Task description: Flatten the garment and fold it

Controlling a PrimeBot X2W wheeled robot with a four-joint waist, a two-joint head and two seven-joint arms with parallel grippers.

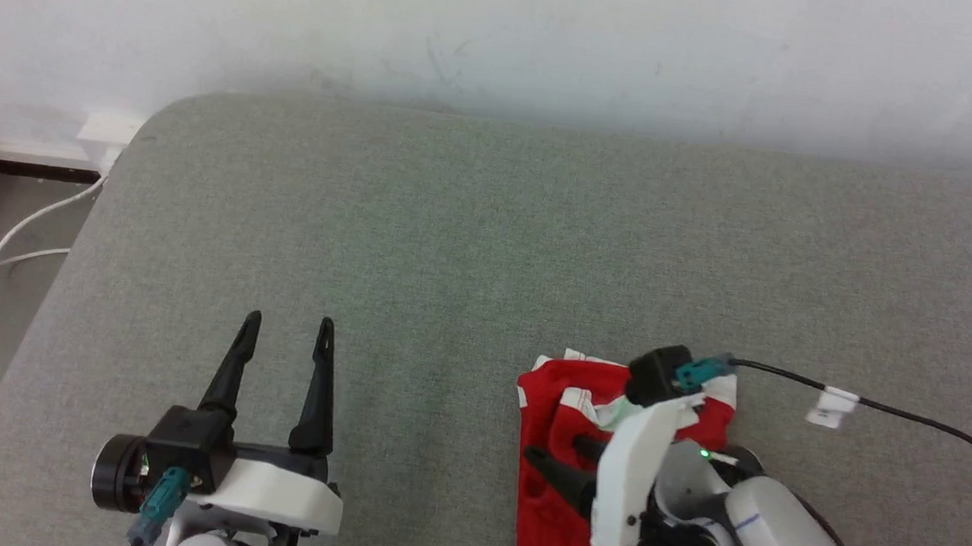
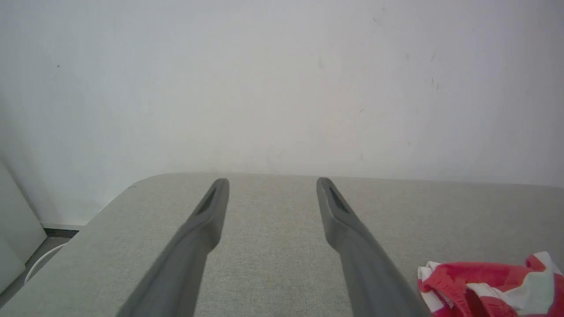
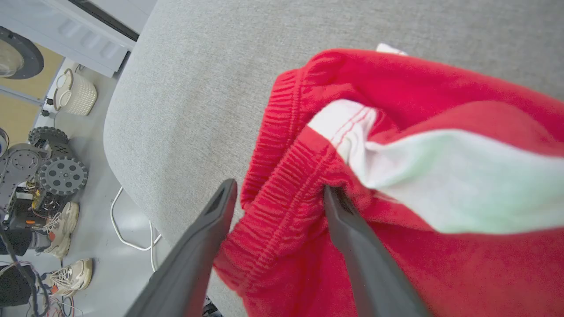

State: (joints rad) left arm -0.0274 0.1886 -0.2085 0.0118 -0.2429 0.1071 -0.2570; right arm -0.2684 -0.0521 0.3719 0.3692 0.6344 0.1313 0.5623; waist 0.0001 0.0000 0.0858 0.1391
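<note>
Garment (image 1: 546,420) bunches between released right end effector's (image 3: 280,188) fingers (image 3: 194,251), cable (image 1: 899,411) beside; left end effector (image 1: 290,320) released.

this looks like a robotics lab or test room rather than a home: a bare white wall (image 1: 500,37), a grey fabric-covered bench (image 1: 488,239) against it, and on the smooth floor (image 3: 97,251) a small wheeled machine (image 3: 61,175), loose white cables (image 3: 115,211), a woven basket (image 3: 76,94) and pale trainers (image 3: 70,273), perhaps someone's feet.

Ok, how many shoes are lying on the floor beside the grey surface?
2. One pale sneaker lies beside the wheeled machine; a second sneaker lies below it in the right wrist view. Others may be hidden.
</note>
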